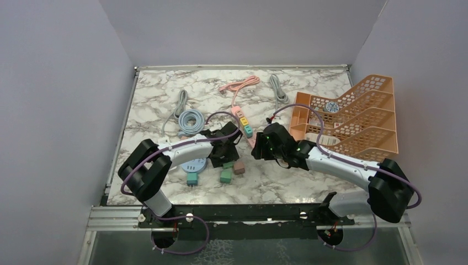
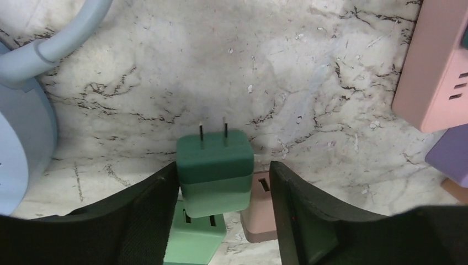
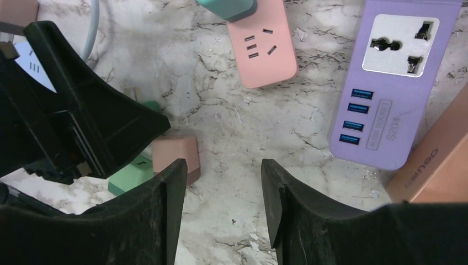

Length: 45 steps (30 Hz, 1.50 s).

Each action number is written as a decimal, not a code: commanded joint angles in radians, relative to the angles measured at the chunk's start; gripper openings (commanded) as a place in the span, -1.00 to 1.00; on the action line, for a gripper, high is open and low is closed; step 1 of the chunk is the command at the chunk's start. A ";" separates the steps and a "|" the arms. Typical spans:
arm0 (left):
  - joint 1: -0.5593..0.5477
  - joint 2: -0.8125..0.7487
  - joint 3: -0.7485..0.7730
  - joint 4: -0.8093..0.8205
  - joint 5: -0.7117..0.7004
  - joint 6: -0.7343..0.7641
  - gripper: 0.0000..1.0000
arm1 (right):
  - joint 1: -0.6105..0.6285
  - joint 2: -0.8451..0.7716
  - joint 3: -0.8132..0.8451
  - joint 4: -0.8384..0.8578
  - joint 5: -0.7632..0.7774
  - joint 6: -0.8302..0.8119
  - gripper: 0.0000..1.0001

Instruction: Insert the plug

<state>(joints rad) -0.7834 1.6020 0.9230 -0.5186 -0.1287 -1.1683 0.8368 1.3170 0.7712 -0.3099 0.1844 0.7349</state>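
A dark green two-prong plug (image 2: 215, 165) sits between my left gripper's (image 2: 223, 165) fingers, prongs pointing away. It touches the left finger (image 2: 157, 212), and a gap shows to the right finger (image 2: 295, 215); the jaws stand open. In the top view this gripper (image 1: 225, 150) is left of the pink power strip (image 1: 243, 119). The strip's end shows in the left wrist view (image 2: 436, 72) and the right wrist view (image 3: 267, 52). My right gripper (image 3: 222, 165) is open and empty over bare marble, near a purple socket strip (image 3: 394, 83). It shows in the top view (image 1: 259, 147).
A light green block (image 2: 193, 237) and a pink block (image 2: 259, 218) lie under the left gripper. A teal plug (image 1: 192, 178) and a round blue socket (image 1: 194, 164) lie to its left. A coiled blue cord (image 1: 191, 120) lies behind. An orange rack (image 1: 353, 118) stands at the right.
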 commanded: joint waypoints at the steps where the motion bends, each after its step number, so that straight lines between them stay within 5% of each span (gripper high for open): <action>1: -0.027 0.039 0.008 -0.085 -0.098 -0.063 0.10 | 0.004 -0.053 -0.016 0.032 -0.043 -0.052 0.03; 7: -0.060 0.001 0.033 -0.095 -0.168 -0.033 -0.34 | 0.004 -0.082 -0.049 0.066 -0.059 -0.037 0.03; 14: -0.060 -0.128 0.086 -0.061 -0.170 0.008 -0.37 | 0.004 -0.158 -0.097 0.172 -0.103 -0.029 0.02; 20: -0.062 -0.276 0.134 0.050 -0.032 -0.106 -0.39 | 0.004 -0.231 -0.128 0.406 -0.242 -0.085 0.03; 31: -0.061 -0.408 0.121 0.239 0.079 -0.334 -0.40 | 0.004 -0.283 -0.094 0.608 -0.154 -0.097 0.20; 38: -0.060 -0.549 -0.054 0.429 0.024 -0.564 -0.48 | 0.003 -0.208 -0.054 0.698 -0.144 0.077 0.00; 45: -0.060 -0.580 -0.074 0.461 0.002 -0.637 -0.49 | 0.003 -0.170 0.002 0.749 -0.112 0.033 -0.23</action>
<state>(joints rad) -0.8379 1.0466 0.8558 -0.1184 -0.1295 -1.7233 0.8448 1.1248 0.7101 0.3317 0.0147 0.7712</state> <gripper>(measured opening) 0.468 0.454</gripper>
